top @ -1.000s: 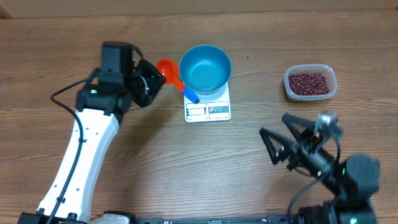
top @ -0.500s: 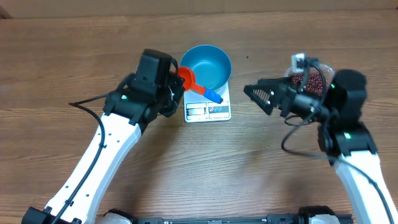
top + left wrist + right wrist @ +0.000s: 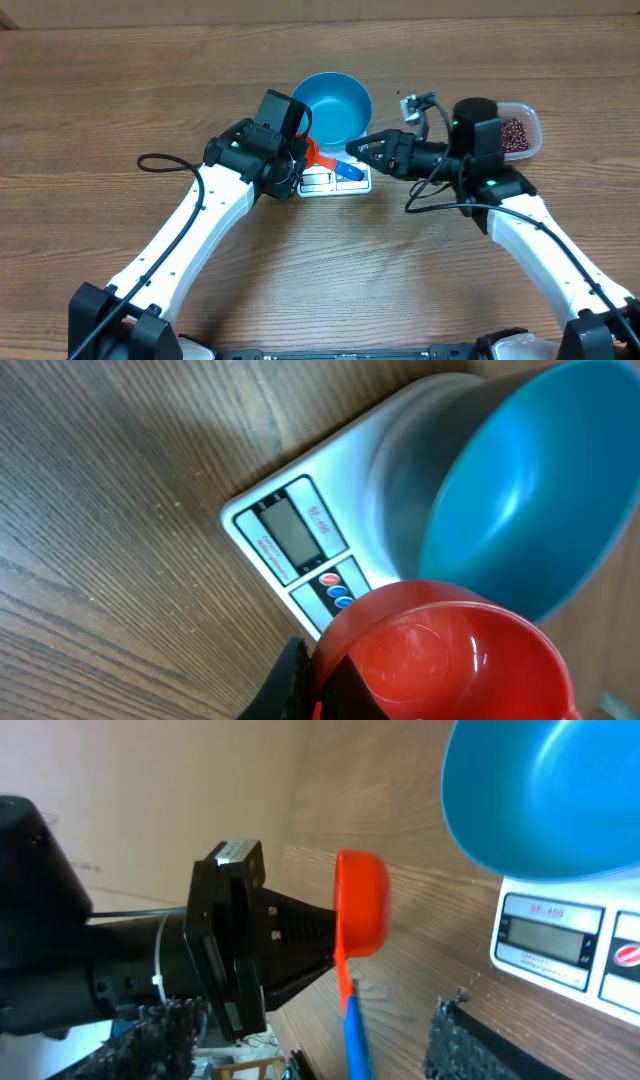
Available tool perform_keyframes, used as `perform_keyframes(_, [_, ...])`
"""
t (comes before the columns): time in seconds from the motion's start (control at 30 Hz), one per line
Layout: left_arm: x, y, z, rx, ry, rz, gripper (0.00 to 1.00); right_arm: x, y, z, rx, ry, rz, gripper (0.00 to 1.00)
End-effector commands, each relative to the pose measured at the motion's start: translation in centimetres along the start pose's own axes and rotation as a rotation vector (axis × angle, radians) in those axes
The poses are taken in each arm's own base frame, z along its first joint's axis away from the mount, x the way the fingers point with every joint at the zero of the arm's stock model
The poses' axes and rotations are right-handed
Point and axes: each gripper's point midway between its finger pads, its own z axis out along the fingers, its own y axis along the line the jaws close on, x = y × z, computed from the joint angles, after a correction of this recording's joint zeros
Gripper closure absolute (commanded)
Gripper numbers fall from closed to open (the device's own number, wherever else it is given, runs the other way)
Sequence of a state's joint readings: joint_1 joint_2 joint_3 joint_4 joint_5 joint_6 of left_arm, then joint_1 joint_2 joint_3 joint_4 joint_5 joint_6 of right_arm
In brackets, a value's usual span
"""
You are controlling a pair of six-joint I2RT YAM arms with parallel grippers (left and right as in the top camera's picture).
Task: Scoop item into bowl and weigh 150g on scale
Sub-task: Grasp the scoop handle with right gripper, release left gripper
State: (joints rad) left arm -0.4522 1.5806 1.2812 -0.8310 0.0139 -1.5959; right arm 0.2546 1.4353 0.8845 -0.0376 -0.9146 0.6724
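Saw from overhead the blue bowl (image 3: 335,103) seated on the white scale (image 3: 330,183), toward the far edge of the table (image 3: 100,100) and about midway along it. Saw there too the dark red beans (image 3: 512,133) lying in a clear container (image 3: 535,115) nearer the far right corner, well apart from the bowl and partly hidden behind the right arm; found neither beans nor container in the wrist views. Found the left gripper (image 3: 303,158) clamped on the red scoop (image 3: 313,153) near its cup, holding it over the scale's near-left part, just beside the bowl. Made out the scoop's blue handle (image 3: 349,171) reaching rightward to the right gripper (image 3: 355,152), but could not judge the jaw gap from overhead. Learned that only from the right wrist view: found the pads (image 3: 465,1040) spread apart and the blue handle passing between them, contact with either not discernible. Caught in the same view the left gripper's black jaws pinched on the cup, edge-on. Got from the left wrist view the cup's glossy red inside, the scale's display and coloured buttons, and the bowl's smooth blue wall just behind.
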Motion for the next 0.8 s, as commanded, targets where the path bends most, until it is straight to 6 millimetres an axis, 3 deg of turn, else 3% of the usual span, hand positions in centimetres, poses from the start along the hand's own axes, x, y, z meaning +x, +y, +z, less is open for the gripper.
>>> perform_keyframes(0.0, [0.4,0.2,0.4,-0.014,0.014,-0.019,0.95,-0.5,-0.1,1.1,0.072,-0.053,-0.016,0.31])
perform_keyframes(0.3, [0.9,0.0,0.4,-0.007,0.039,-0.018,0.96,0.5,-0.8,2.7,0.165,-0.071,0.024,0.4])
perform_keyframes(0.77, [2.7,-1.0,0.2,0.033,0.147,0.004,0.95,0.7,-0.7,2.9,0.162,-0.066,0.035,0.6])
